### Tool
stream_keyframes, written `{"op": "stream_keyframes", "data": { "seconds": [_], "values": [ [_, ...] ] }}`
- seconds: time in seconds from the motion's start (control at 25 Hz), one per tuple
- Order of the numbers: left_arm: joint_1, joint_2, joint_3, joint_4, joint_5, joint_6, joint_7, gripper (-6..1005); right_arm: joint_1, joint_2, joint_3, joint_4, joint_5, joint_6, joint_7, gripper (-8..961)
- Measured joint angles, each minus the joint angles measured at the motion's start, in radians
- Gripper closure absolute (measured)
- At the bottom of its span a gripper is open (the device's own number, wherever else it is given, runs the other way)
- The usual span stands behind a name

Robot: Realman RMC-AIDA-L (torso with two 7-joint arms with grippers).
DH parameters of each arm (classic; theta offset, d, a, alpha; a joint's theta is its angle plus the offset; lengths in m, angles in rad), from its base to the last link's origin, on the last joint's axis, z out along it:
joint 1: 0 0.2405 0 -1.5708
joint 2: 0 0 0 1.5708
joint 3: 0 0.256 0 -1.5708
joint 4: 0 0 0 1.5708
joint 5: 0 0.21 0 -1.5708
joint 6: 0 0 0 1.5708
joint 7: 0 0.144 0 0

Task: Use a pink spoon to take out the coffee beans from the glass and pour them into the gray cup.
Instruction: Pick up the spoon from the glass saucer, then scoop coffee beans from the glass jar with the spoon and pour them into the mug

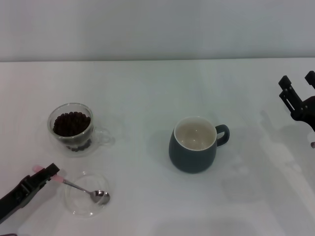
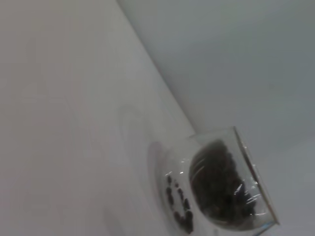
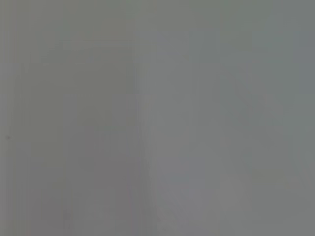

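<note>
The glass stands at the left of the white table, filled with dark coffee beans. It also shows in the left wrist view. The gray cup stands at the middle, its cream inside bare, handle to the right. The pink spoon lies with its metal bowl in a flat clear glass dish at the front left. My left gripper is at the spoon's pink handle end, fingers on either side of it. My right gripper is open and empty at the far right.
The white table runs back to a pale wall. The right wrist view shows only plain grey surface.
</note>
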Motion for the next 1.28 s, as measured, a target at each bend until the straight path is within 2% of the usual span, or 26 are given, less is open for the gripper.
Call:
{"op": "stream_keyframes", "data": {
  "seconds": [0.04, 0.28, 0.68, 0.92, 1.04, 1.12, 1.28],
  "values": [
    [0.001, 0.000, -0.002, 0.000, -0.001, -0.006, 0.006, 711, -0.001, 0.000, 0.000, 0.000, 0.000, 0.000, 0.000, 223],
    [0.006, 0.000, -0.007, 0.003, -0.008, -0.023, 0.022, 874, -0.011, 0.000, 0.000, -0.002, 0.000, 0.000, 0.000, 223],
    [0.024, 0.001, -0.008, 0.047, -0.031, -0.174, 0.038, 874, -0.024, 0.000, -0.003, -0.009, 0.000, -0.001, 0.000, 223],
    [0.036, 0.019, -0.010, 0.051, -0.046, -0.231, 0.035, 874, -0.033, 0.000, -0.004, -0.009, 0.000, -0.001, 0.000, 223],
    [0.044, 0.034, -0.011, 0.068, -0.107, -0.291, 0.034, 875, -0.035, 0.000, -0.002, -0.008, 0.000, 0.000, 0.000, 223],
    [0.043, 0.036, -0.011, 0.091, -0.149, -0.321, 0.030, 875, -0.035, 0.000, -0.001, -0.008, 0.000, 0.001, 0.000, 223],
    [0.002, 0.038, -0.010, 0.175, -0.187, -0.346, 0.007, 875, -0.030, 0.000, -0.004, -0.010, -0.006, 0.000, 0.000, 222]
  ]
}}
